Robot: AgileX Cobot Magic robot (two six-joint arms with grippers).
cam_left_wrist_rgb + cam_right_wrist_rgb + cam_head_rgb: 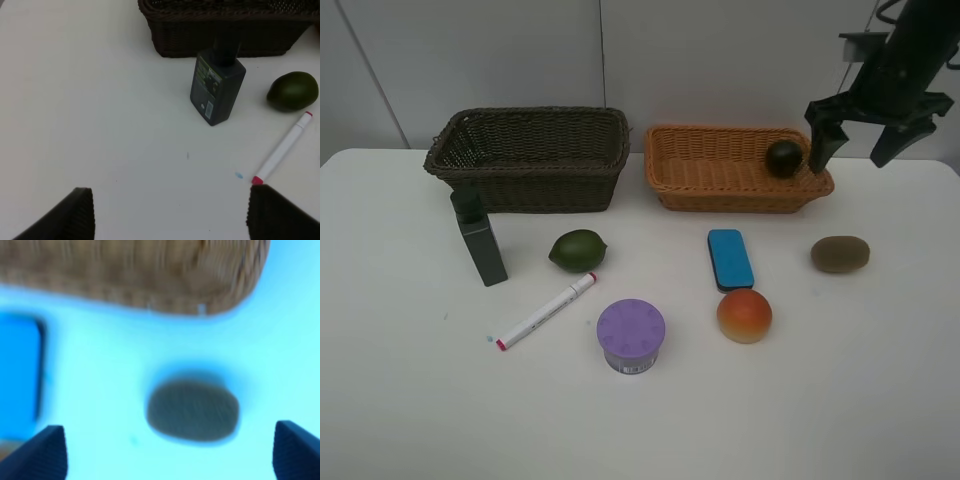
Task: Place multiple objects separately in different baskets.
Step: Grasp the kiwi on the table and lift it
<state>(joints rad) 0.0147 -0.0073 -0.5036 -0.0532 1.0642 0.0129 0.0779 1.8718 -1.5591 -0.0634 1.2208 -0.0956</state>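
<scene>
Now | we note left tool (172, 212) spread wide, nothing held, over worktop (410, 400) | right tool (847, 160) spread wide, nothing held, raised by tan basket (720, 192), right end | mangosteen (784, 158) inside tan basket | kiwi (840, 254), peach (744, 315), eraser (730, 259), jar (631, 335), marker (546, 311), lime (577, 250), bottle (480, 240) on worktop

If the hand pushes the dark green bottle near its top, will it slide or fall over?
Probably it tips: the dark green bottle stands upright, tall on a narrow base. Its flat sides look rigid, so a grasp across them should hold well. Once down, the squarish body likely would not roll far.
</scene>
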